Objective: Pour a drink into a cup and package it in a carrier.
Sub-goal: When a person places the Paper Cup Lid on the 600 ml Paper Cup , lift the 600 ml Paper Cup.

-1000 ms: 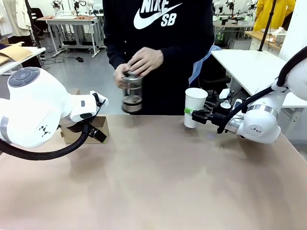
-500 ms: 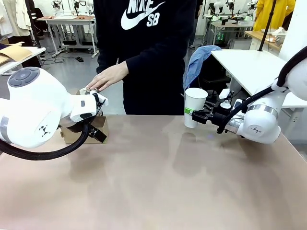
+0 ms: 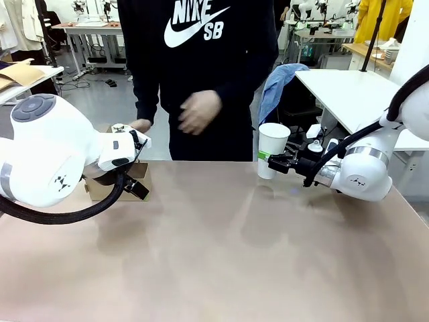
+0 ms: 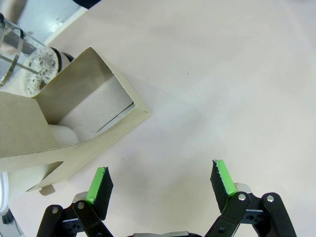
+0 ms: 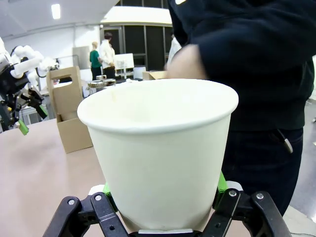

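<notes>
The cup (image 3: 273,141), clamped in your right gripper (image 3: 269,161) at far right, is probably filled, since the person has just set the glass jug (image 4: 29,64) down by the carrier (image 4: 84,106) at left, near your wide-open, empty left gripper (image 4: 160,180).

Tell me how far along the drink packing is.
Done: the jug stands next to the carrier; whether the cup is filled, I can't tell. In hand: the right gripper is shut on the cup, held upright. Left: the cup goes into the carrier, beside which the left gripper hangs open.
</notes>
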